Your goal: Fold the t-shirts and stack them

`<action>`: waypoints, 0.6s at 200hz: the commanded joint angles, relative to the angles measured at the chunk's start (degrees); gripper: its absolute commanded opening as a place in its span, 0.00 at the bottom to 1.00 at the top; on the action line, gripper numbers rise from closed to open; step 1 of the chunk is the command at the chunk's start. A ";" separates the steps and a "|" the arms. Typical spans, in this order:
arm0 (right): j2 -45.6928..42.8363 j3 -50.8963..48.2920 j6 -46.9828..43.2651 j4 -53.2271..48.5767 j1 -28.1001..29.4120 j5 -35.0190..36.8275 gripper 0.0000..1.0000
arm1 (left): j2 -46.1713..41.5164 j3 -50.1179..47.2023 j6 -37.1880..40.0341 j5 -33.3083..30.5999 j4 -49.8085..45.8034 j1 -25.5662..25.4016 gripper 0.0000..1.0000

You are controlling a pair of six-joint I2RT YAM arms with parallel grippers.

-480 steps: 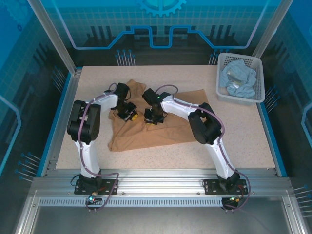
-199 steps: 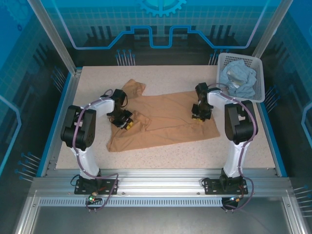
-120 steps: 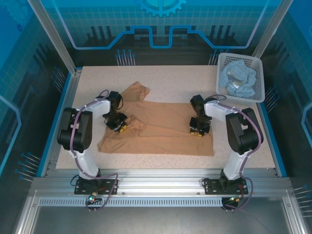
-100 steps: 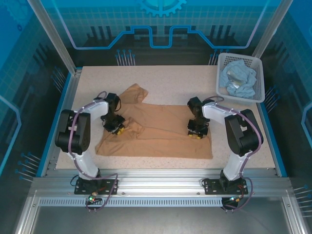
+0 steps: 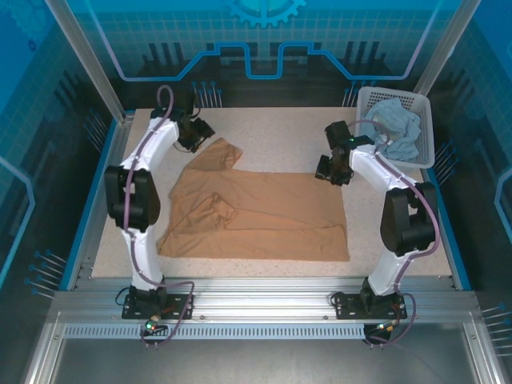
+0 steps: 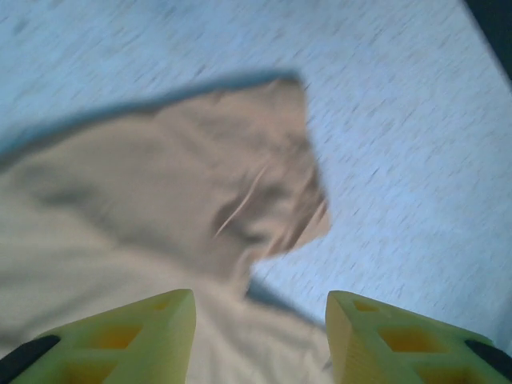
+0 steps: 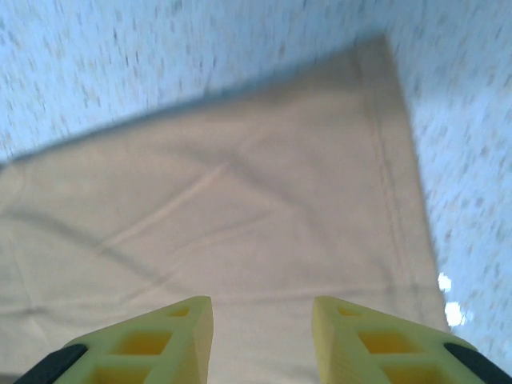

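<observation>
The tan t-shirt (image 5: 264, 216) lies spread on the table, one sleeve (image 5: 222, 152) pointing to the far left and a bunched fold (image 5: 212, 208) on its left half. My left gripper (image 5: 202, 132) hovers just beyond that sleeve. In the left wrist view the left gripper (image 6: 260, 336) is open and holds nothing, with the sleeve (image 6: 240, 184) ahead of it. My right gripper (image 5: 330, 171) hangs over the shirt's far right corner. In the right wrist view the right gripper (image 7: 262, 336) is open above flat tan cloth (image 7: 240, 208). The pale blue t-shirt (image 5: 390, 128) lies crumpled in the basket.
The white lattice basket (image 5: 362, 120) stands at the table's far right corner, close behind the right arm. Bare speckled tabletop (image 5: 280, 128) stretches along the far edge between the arms. Blue rails edge the table on both sides.
Both grippers have opened, let go of the tan shirt and moved toward the far side. The shirt now lies flat, its near hem straightened.
</observation>
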 commanded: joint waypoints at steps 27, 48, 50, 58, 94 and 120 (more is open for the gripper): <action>6.48 5.28 -4.38 -0.78 -3.47 -1.84 0.39 | 11.97 7.56 10.57 -0.27 13.34 0.36 0.52; 6.89 5.78 -4.47 -0.78 -4.16 -2.91 0.39 | 15.41 9.77 14.94 -2.16 16.83 0.51 0.53; 6.88 5.72 -4.45 -0.76 -4.16 -3.04 0.39 | 15.77 10.14 15.22 -2.40 16.84 0.55 0.53; 6.69 5.52 -4.37 -0.78 -4.34 -3.46 0.39 | 17.33 11.60 16.04 -3.03 17.06 0.70 0.53; 4.30 3.66 -4.13 -0.62 -4.66 -5.08 0.39 | 24.68 20.05 16.18 -3.80 13.80 1.26 0.56; 2.48 1.93 -3.82 -0.34 -4.80 -6.02 0.40 | 31.31 28.76 12.66 -1.02 6.87 2.09 0.57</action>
